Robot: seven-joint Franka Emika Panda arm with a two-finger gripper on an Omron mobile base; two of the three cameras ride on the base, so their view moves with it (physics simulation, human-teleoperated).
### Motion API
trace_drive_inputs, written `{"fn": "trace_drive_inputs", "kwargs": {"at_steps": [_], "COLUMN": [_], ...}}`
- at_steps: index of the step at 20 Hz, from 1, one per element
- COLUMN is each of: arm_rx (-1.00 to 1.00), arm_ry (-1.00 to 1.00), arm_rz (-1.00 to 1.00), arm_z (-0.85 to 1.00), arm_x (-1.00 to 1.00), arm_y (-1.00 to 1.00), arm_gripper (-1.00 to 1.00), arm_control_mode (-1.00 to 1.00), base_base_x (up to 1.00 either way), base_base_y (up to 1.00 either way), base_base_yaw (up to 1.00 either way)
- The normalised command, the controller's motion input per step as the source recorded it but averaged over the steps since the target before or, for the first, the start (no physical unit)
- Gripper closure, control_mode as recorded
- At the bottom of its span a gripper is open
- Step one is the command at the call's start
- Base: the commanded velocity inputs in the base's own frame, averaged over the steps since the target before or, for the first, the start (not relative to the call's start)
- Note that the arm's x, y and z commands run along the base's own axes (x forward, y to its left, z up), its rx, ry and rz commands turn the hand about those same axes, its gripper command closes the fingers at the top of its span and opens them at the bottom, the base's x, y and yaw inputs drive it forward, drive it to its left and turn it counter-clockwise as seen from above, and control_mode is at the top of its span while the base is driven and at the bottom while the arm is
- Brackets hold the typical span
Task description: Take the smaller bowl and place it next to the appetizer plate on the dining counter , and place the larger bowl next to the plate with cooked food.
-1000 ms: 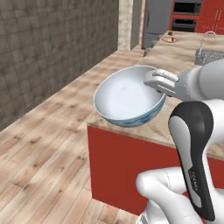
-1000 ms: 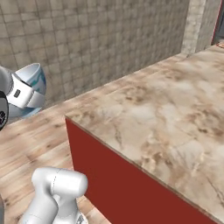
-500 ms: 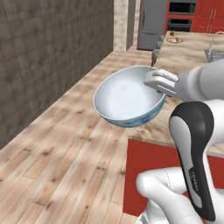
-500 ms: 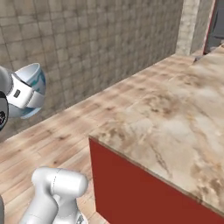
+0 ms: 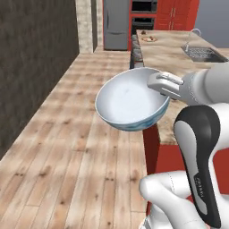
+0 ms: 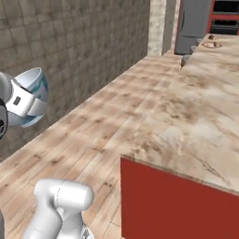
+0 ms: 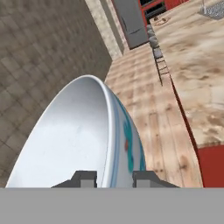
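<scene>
One long marble-topped dining counter (image 6: 196, 116) with a red base stretches ahead beside a wooden floor (image 5: 80, 134), while the gripper (image 5: 157, 82), jaws clamped on its rim, holds the larger bowl (image 5: 129, 105) aloft beside the counter's near end.

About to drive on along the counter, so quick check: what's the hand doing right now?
Hand: closed on the rim of the larger bowl, holding it up off the counter, over the wooden floor.
</scene>
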Motion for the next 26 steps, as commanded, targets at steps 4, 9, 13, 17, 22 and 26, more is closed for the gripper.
{"fn": "trace_drive_inputs", "kwargs": {"at_steps": [4, 9, 13, 17, 22, 26], "arm_rx": [0.0, 0.0, 0.0, 0.0, 0.0, 0.0], "arm_ry": [0.0, 0.0, 0.0, 0.0, 0.0, 0.0], "arm_rz": [0.0, 0.0, 0.0, 0.0, 0.0, 0.0], "arm_z": [0.0, 0.0, 0.0, 0.0, 0.0, 0.0], "arm_x": [0.0, 0.0, 0.0, 0.0, 0.0, 0.0], "arm_y": [0.0, 0.0, 0.0, 0.0, 0.0, 0.0], "arm_gripper": [1.0, 1.0, 1.0, 1.0, 1.0, 1.0], "arm_control_mode": [1.0, 1.0, 1.0, 1.0, 1.0, 1.0], "base_base_x": [0.26, 0.58, 0.8, 0.97, 1.0, 1.0], "base_base_y": [1.0, 1.0, 1.0, 1.0, 0.8, 0.74], "base_base_yaw": [-0.43, -0.41, -0.4, -0.43, -0.45, -0.45]}}
